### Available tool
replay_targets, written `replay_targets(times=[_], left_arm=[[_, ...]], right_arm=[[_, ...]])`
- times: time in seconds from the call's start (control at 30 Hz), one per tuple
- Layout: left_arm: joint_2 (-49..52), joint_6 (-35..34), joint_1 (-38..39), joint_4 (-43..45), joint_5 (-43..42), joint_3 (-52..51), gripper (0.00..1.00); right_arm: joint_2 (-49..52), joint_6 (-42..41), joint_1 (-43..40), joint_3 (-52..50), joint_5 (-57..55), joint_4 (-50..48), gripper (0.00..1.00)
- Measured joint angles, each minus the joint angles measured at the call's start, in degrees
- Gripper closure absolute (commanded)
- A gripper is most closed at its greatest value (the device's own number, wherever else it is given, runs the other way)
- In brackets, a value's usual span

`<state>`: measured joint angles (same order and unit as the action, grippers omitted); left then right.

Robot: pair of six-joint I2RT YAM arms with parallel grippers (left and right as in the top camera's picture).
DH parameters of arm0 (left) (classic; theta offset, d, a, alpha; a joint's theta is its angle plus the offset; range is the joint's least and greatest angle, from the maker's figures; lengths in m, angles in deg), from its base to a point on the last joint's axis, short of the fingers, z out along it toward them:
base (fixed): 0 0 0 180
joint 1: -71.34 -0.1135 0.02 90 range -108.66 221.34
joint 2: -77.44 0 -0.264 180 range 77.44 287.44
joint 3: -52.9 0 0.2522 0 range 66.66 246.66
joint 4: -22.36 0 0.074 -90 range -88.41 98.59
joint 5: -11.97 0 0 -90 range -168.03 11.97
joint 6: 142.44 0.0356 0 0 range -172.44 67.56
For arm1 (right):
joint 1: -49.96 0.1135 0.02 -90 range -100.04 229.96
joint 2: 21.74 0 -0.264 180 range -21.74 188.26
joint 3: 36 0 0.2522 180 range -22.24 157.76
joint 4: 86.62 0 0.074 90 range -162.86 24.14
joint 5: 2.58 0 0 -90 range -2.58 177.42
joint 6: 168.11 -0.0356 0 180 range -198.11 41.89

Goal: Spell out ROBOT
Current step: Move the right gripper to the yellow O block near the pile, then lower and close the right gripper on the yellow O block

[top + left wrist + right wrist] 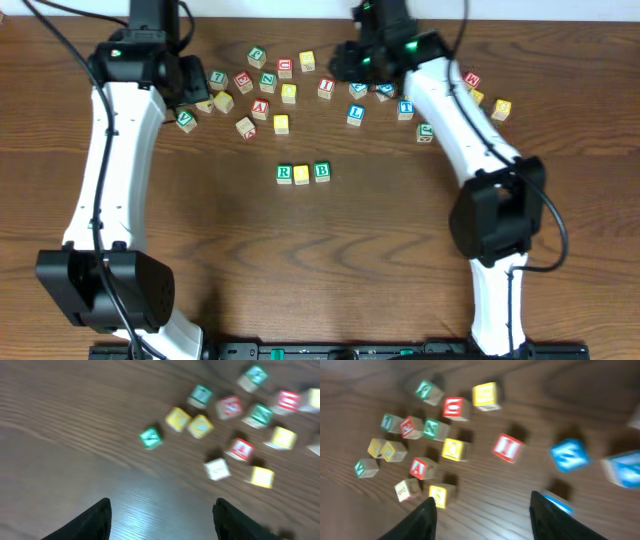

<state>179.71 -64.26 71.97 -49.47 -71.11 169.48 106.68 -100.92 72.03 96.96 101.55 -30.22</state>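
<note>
Three letter blocks stand in a row mid-table: a green R (284,174), a yellow block (302,174) and a green B (322,171). Loose letter blocks lie scattered along the far side, among them a yellow one (281,124), a red I (326,88) and a blue L (355,114). My left gripper (162,520) is open and empty above bare wood at the far left of the scatter. My right gripper (482,515) is open and empty above the scatter, with the red I (507,447) ahead of it and a yellow block (439,495) by its left finger.
More blocks lie at the far right, including a yellow one (501,109) and a red one (471,80). Both white arms reach over the table sides. The table's front edge holds a black rail (330,350).
</note>
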Motion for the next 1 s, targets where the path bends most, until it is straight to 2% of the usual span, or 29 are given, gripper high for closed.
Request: replay_targets(times=[0.13,0.27,0.3,0.33,0.5,1.0], left_arm=[[0.0,0.0,-2.6,-0.1,2.0,0.0,0.35],[0.0,0.0,-4.4,-1.6,3.0,0.0,0.33],[0.0,0.0,-4.4,-1.7,3.0,0.0,0.07],[0.0,0.0,-4.4,-1.9,3.1,0.0,0.02],[0.0,0.0,-4.3,-1.9,3.5,0.0,0.02],[0.0,0.0,-4.3,-1.9,3.6,0.0,0.02]], right_arm=[[5.6,-1.0,3.2,5.2,-0.3,-1.5,0.4],[14.3,-1.0,6.6,18.6,-3.0,4.0,0.4],[15.7,-1.0,7.0,20.9,-3.5,4.9,0.4],[17.6,-1.0,7.7,24.3,-4.9,6.1,0.4],[22.6,-1.0,10.3,31.8,-10.4,7.2,0.41],[28.5,-2.1,14.5,32.5,-24.4,2.0,0.46]])
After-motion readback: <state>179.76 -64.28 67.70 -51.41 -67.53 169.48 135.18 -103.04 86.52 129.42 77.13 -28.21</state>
